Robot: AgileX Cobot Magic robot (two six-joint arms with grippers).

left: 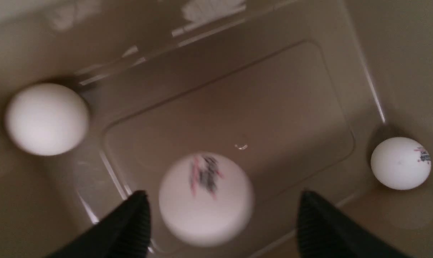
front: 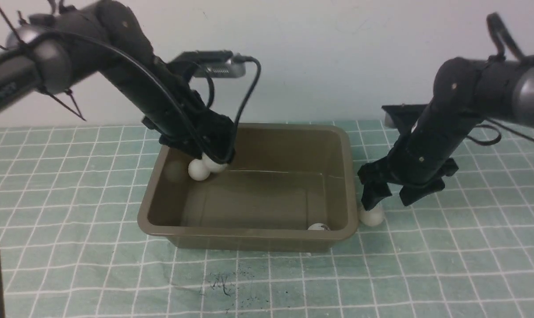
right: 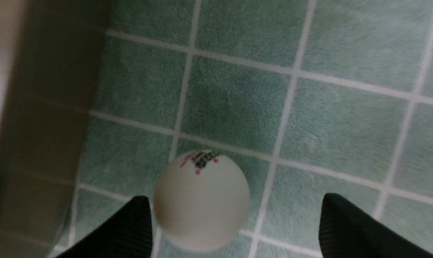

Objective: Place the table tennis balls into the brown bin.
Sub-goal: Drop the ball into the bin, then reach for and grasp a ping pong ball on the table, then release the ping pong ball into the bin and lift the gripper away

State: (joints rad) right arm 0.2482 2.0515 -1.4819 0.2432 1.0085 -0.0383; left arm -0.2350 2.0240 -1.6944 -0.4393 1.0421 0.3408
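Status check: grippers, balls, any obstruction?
Left gripper open over brown bin, one ball loose between jaws. Two more balls inside. Right gripper open astride fourth ball on cloth, beside bin wall. Nothing blocking.

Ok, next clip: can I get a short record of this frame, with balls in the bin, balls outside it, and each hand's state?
bin: brown bin on checked cloth
inside bin: corner ball; blurred ball under left hand; front ball by near wall
outside bin: fourth ball on cloth, beside bin's right wall
left hand: open, over bin
right hand: open, straddling fourth ball
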